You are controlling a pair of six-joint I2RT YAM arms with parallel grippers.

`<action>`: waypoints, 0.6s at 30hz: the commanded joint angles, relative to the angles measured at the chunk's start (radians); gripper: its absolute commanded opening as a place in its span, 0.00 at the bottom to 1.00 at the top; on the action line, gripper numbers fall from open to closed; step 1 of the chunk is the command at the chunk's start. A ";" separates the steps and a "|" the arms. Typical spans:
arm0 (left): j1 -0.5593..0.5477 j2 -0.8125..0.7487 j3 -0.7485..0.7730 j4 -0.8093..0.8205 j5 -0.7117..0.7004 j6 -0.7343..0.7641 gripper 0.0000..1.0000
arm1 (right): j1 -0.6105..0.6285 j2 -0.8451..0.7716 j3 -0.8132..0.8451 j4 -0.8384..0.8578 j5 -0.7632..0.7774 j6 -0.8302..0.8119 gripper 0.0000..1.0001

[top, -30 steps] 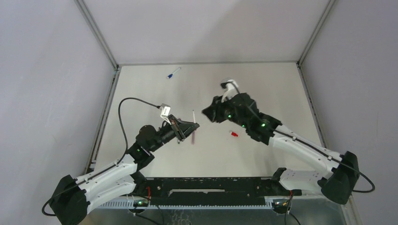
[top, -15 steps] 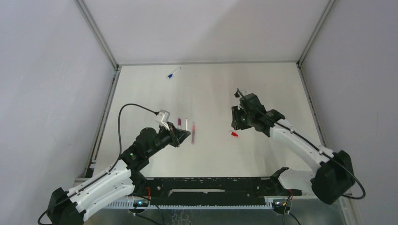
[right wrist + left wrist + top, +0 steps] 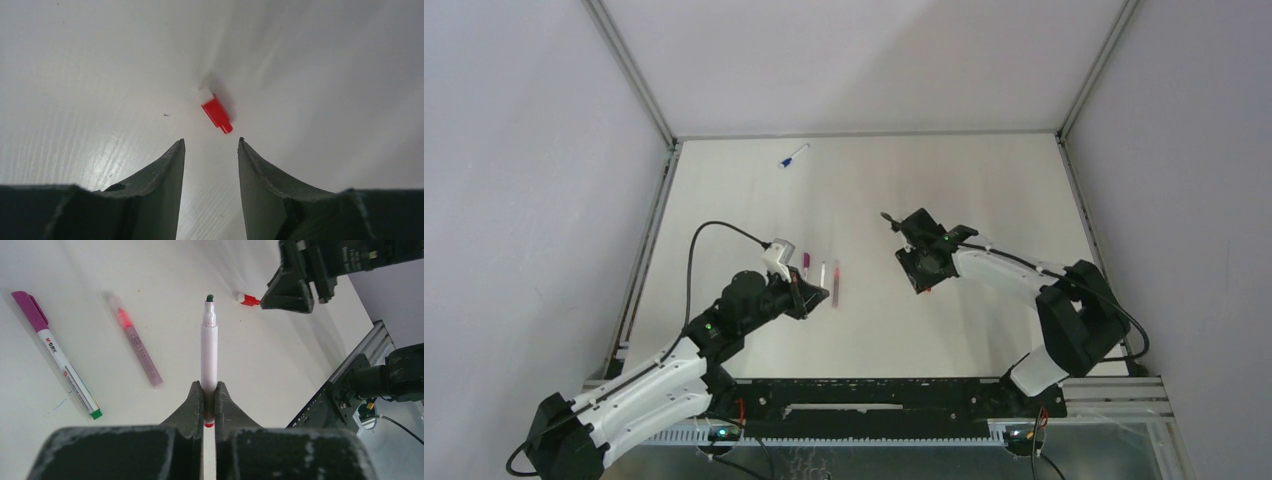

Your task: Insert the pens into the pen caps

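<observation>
Left gripper (image 3: 209,388) clenched on uncapped white pen (image 3: 209,347), left of worktop (image 3: 1004,180) centre. Right gripper (image 3: 210,142) spread over red cap (image 3: 215,111) right of centre, not grasped. Purple-capped pen (image 3: 55,352) beside left gripper and blue-capped pen (image 3: 793,156) near far edge look done. Pinkish pen (image 3: 137,347): cannot tell.

At the top view's centre, the red cap (image 3: 927,290) was nearly hidden under the right gripper (image 3: 922,279). In the left wrist view's lower centre, the red rear of the held pen (image 3: 209,350) showed between the left gripper's fingers.
</observation>
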 commanded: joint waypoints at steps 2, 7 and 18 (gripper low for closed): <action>-0.003 -0.010 0.047 0.014 0.014 0.014 0.00 | 0.029 0.083 0.049 0.057 0.017 -0.036 0.50; -0.003 -0.016 0.049 -0.004 0.010 0.019 0.00 | 0.026 0.157 0.071 0.069 0.036 -0.047 0.50; -0.003 0.025 0.071 -0.005 0.011 0.032 0.00 | -0.011 0.182 0.071 0.102 0.038 -0.048 0.49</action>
